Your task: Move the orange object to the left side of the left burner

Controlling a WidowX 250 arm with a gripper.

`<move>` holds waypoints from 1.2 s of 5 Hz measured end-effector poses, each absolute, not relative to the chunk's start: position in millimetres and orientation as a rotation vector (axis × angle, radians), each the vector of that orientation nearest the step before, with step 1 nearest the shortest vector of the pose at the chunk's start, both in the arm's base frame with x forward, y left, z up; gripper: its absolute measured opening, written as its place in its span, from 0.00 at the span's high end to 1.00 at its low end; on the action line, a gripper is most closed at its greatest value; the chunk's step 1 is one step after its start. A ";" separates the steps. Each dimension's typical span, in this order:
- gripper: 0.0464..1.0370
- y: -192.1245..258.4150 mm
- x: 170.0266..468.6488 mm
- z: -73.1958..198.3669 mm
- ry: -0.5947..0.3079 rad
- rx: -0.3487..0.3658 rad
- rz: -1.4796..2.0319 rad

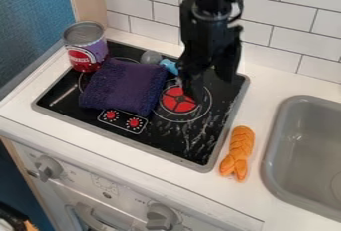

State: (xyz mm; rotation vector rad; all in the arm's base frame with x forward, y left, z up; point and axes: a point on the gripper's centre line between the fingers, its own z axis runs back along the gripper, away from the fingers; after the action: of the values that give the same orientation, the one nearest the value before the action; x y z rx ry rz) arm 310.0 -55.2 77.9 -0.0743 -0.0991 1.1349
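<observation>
Closest, the orange object (238, 151), braided in shape, lies on the counter (170, 179) just right of the stovetop (163, 139), with the sink (269, 150) farther to that side. A folded purple cloth (125, 86) covers part of the stovetop's left half, the gripper (209, 84) hangs over its back right part, its jaws too dark to tell apart or together, and a can (86, 47) stands at its back left corner.

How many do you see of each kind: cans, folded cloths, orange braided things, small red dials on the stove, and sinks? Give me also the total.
Can: 1
Purple cloth: 1
Orange braided thing: 1
Small red dials: 2
Sink: 1
Total: 6
</observation>
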 end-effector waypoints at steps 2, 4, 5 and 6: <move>0.04 -94.3 293.9 55.7 -0.065 -0.050 0.809; 0.04 -109.9 292.9 28.0 -0.017 -0.014 0.675; 0.04 -110.0 293.6 17.8 -0.001 0.001 0.653; 0.08 -111.4 296.8 14.5 0.001 0.001 0.638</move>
State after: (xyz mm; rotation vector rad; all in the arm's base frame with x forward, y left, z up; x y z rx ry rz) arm 296.8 -111.4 14.5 0.0010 0.0012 0.6381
